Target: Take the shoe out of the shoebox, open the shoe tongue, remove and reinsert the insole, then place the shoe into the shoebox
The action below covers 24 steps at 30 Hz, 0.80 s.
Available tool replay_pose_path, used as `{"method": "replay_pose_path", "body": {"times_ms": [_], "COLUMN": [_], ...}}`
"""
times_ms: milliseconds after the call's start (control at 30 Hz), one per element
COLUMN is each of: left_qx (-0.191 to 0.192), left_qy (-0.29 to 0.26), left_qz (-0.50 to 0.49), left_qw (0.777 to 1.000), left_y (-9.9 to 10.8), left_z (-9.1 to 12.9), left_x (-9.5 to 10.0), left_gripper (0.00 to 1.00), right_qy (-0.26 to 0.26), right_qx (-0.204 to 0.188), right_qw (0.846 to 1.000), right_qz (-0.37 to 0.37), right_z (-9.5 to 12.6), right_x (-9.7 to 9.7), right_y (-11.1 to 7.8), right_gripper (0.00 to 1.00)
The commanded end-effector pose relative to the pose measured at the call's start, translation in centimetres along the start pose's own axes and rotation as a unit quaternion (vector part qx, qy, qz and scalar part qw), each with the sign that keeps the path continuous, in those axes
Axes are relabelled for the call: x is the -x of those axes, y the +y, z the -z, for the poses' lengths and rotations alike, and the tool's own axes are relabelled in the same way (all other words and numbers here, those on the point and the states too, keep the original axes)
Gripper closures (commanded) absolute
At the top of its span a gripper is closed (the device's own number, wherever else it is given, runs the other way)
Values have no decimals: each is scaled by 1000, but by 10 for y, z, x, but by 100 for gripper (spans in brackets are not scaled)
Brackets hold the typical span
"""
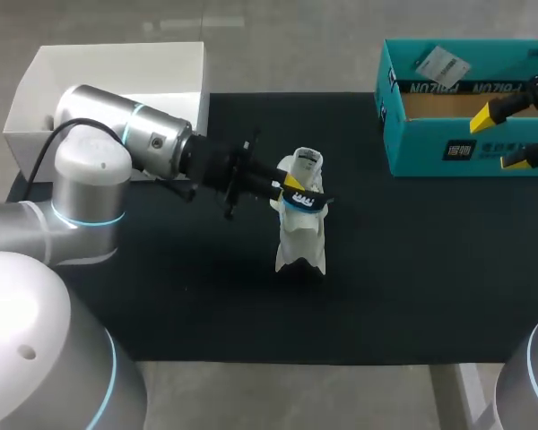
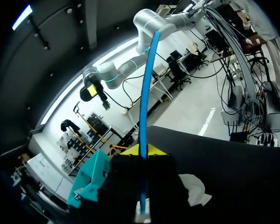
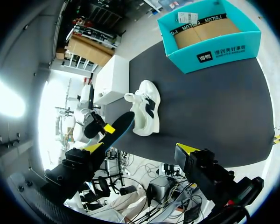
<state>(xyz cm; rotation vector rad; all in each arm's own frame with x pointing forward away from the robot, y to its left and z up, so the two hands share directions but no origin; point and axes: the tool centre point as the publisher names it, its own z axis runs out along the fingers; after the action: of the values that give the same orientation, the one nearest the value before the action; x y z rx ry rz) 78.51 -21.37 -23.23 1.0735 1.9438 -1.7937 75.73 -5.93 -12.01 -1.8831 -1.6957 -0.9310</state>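
The black mat [image 1: 412, 269] covers most of your table. At its far left corner stands an open white box [image 1: 117, 63]. At the far right is the open teal shoebox [image 1: 466, 148], with nothing but bare cardboard showing inside.

The white shoe [image 1: 300, 242] is out of the shoebox, near the middle of the mat and well apart from both boxes.

Your left arm comes in low from the left, and your left gripper [image 1: 291, 186] is just left of the far half of the shoe. It is clamped on the dark, blue-edged insole [image 1: 307, 202], which crosses the shoe there. You cannot tell whether the insole touches the shoe. In the left wrist view the insole's blue edge [image 2: 144, 93] runs straight out from between the fingers.

Your right gripper [image 1: 504, 137] hangs over the shoebox at the right. Its fingers are wide apart and hold nothing, and it is far from the shoe.
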Motion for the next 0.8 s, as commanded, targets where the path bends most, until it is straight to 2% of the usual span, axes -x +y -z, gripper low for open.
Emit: {"method": "replay_pose_path", "body": {"times_ms": [33,233,400,467,800], "left_qx": [8,19,24,13,36], "left_qy": [-11,-24,-36,-39,-42], "left_qz": [6,15,11,16,21], "left_qw": [1000,999,999,999,998], "left_y": [-5,-5,6,10,29], "left_z": [2,7,9,9,5], "left_x": [-7,-15,-23,-24,-29], "left_gripper": [100,100,100,100,100], "right_qy": [-1,-1,-1,-1,-1], "right_qx": [0,0,0,0,0], "right_qw": [1000,1000,1000,1000,1000], "right_qz": [-1,-1,-1,-1,-1], "right_z": [-1,-1,-1,-1,-1], "right_x": [0,0,0,0,0], "right_y": [0,0,0,0,0], "right_gripper": [0,0,0,0,0]}}
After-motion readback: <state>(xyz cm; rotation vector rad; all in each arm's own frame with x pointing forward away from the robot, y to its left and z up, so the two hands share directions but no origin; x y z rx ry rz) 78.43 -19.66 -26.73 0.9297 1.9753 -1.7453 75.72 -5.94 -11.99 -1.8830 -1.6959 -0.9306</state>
